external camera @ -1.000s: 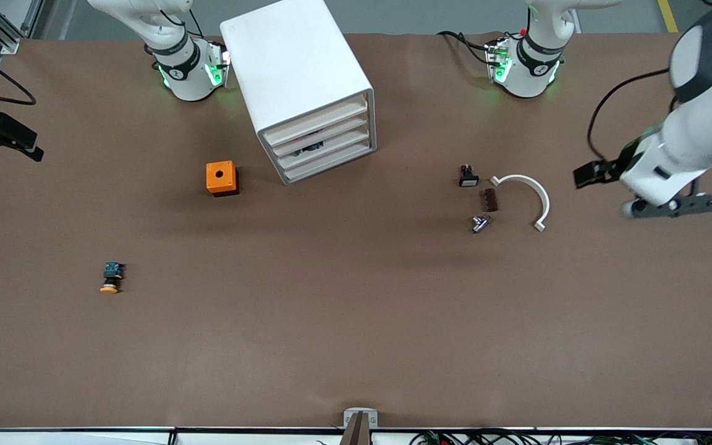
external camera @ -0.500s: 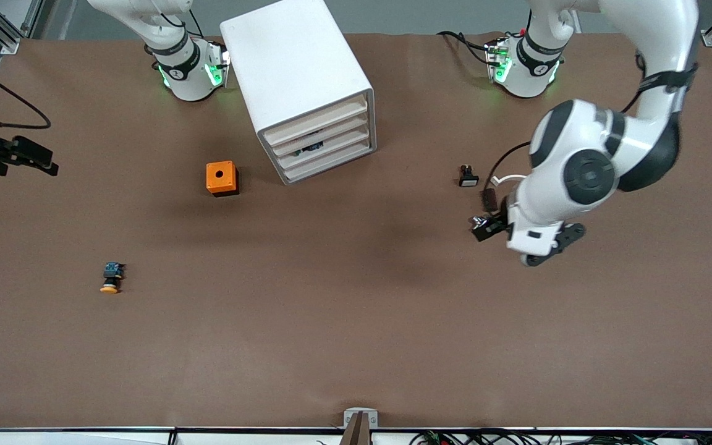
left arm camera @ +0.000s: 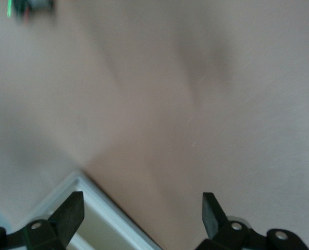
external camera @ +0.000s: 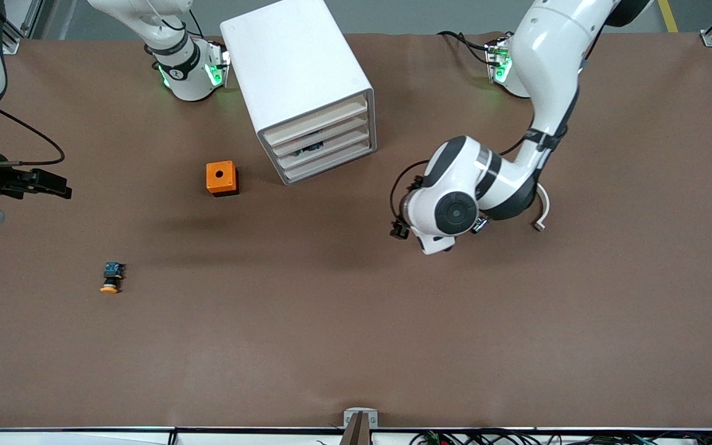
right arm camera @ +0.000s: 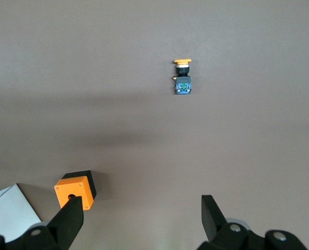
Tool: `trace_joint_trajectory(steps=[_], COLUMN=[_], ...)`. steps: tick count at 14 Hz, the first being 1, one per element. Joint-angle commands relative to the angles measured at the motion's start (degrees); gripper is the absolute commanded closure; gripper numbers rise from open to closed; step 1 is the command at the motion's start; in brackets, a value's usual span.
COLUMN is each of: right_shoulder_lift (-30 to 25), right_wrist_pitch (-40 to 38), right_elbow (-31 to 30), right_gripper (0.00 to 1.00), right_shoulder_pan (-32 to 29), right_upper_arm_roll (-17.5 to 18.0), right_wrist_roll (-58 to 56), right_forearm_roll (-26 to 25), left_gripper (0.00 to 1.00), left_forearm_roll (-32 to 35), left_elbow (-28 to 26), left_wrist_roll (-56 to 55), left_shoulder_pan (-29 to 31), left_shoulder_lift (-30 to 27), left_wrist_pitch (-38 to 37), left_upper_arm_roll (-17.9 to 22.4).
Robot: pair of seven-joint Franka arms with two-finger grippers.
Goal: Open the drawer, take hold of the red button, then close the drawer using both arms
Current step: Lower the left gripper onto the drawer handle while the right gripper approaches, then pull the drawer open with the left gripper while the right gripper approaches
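- No text, label, brand, number or sign can be read anywhere in the front view or in either wrist view.

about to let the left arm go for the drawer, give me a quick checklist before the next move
1. Drawers all shut: ok. The white drawer cabinet shows its fronts flush, none pulled out yet.
2. Left gripper open and empty: ok. Its fingers stand apart over bare table, with a white edge of the cabinet just below them.
3. Right gripper open and empty: ok. It waits at the right arm's end of the table.
4. Red-capped button located: cannot tell. Something small shows through one drawer front, but not clearly.
5. Loose items off the cabinet's front: ok. The orange box sits beside it, and the yellow-capped button lies nearer the camera.
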Motion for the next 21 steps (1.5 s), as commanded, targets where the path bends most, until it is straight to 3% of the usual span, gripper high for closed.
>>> trace_joint_trajectory(steps=[1,4,8,11,18,21], right_shoulder_lift=[-0.01,-0.10,0.16,0.25,0.34,0.25], right_wrist_pitch=[-1.36,-0.76,1.69,1.80,3.90,6.89], right_elbow=[1.28,1.28,1.37,1.28,0.93,-0.29], right_gripper=[0.00,0.00,0.00,0.00,0.00,0.00], right_shoulder_pan=[2.17,7.09,12.38,15.01,17.66,20.19], right_upper_arm_roll=[0.52,0.52,0.43,0.52,0.43,0.43], right_wrist_roll=[11.42,26.05,32.57,39.93,50.06,60.94], right_forearm_roll=[1.26,2.58,2.41,2.50,4.78,4.87], left_gripper=[0.00,0.00,0.00,0.20,0.42,0.71], left_forearm_roll=[-9.29,-19.58,-25.83,-31.03,-35.70,-35.70], left_elbow=[1.90,-0.30,-0.39,-0.39,-0.39,-0.30], left_wrist_roll=[-9.03,-15.80,-26.43,-30.49,-31.46,-31.64], left_shoulder_pan=[-0.17,-2.36,-4.39,-5.87,-8.16,-9.31], left_shoulder_lift=[1.55,2.16,4.80,6.03,6.82,7.53], left_wrist_pitch=[-1.08,-2.05,-2.75,-3.97,-8.72,-8.72], left_upper_arm_roll=[0.33,0.24,0.15,0.06,-0.03,-0.03])
